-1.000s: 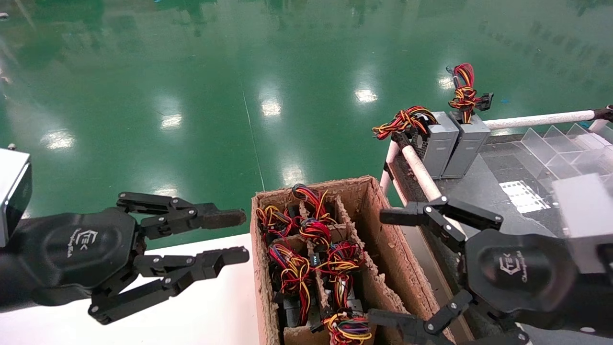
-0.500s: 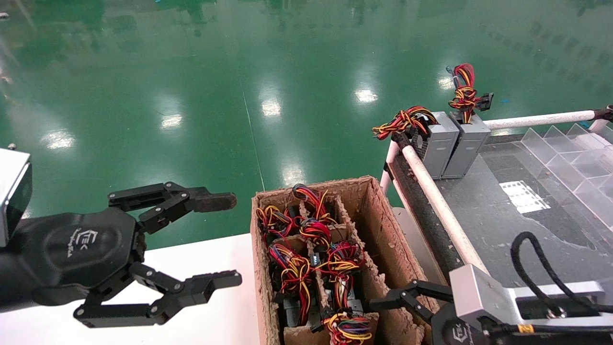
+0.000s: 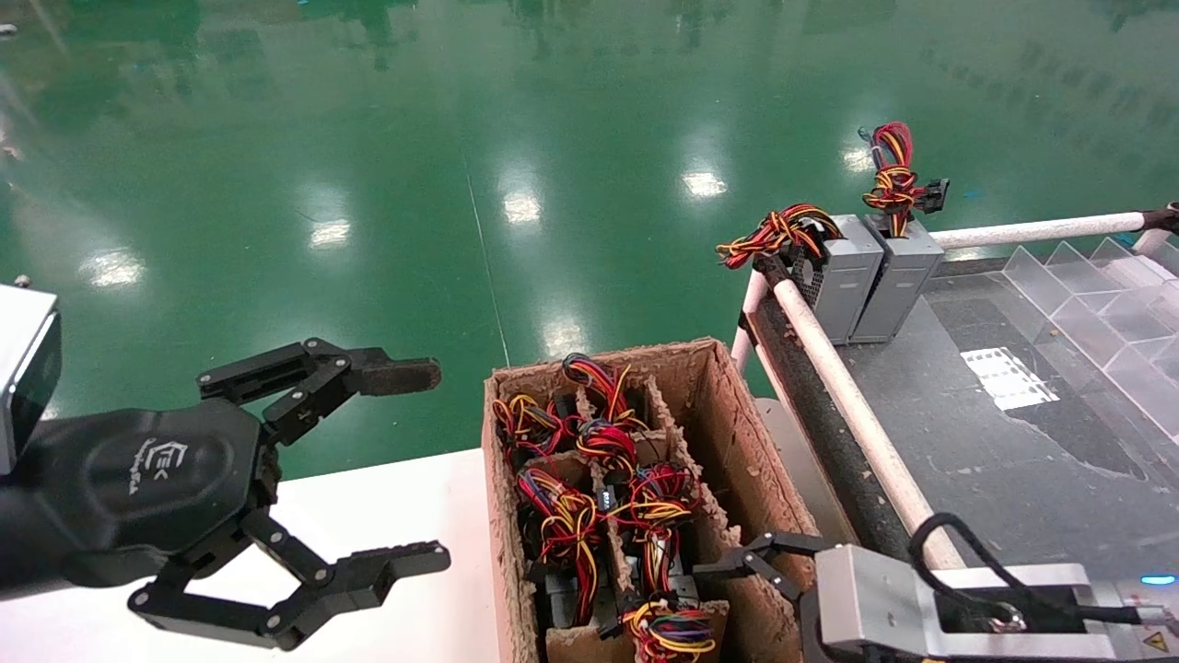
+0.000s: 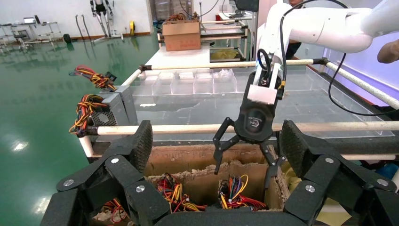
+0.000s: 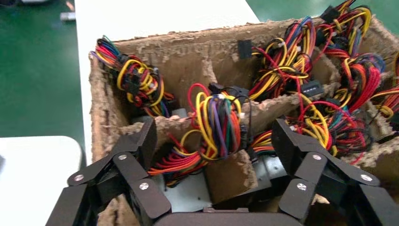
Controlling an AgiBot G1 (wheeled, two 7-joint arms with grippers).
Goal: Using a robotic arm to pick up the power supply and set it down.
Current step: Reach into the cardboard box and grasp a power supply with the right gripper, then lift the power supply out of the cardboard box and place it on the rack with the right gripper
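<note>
The power supply (image 5: 188, 188) the task is after sits low in a cell of the divided cardboard box (image 3: 737, 433), its grey metal top showing in the right wrist view beneath a looped bundle of red, yellow and purple wires (image 5: 219, 125). More units fill the neighbouring cells, and two grey power supplies (image 3: 870, 281) already stand upright on the dark bench (image 3: 995, 442) beside the white rail (image 3: 857, 410). The step in hand looks like the approach for the pick: the right gripper (image 5: 214, 162) hangs over the near end of the box with its fingers spread wide, holding nothing, straddling that wire bundle and a cardboard divider (image 5: 230, 174). The left gripper (image 3: 368, 470) hovers on the other side of the box, above the white tabletop's edge (image 3: 396, 497), also spread wide and empty. Next, the right gripper probably needs to descend into the cell and clear the divider so its fingers close on the metal case or its wire bundle, not cardboard.
</note>
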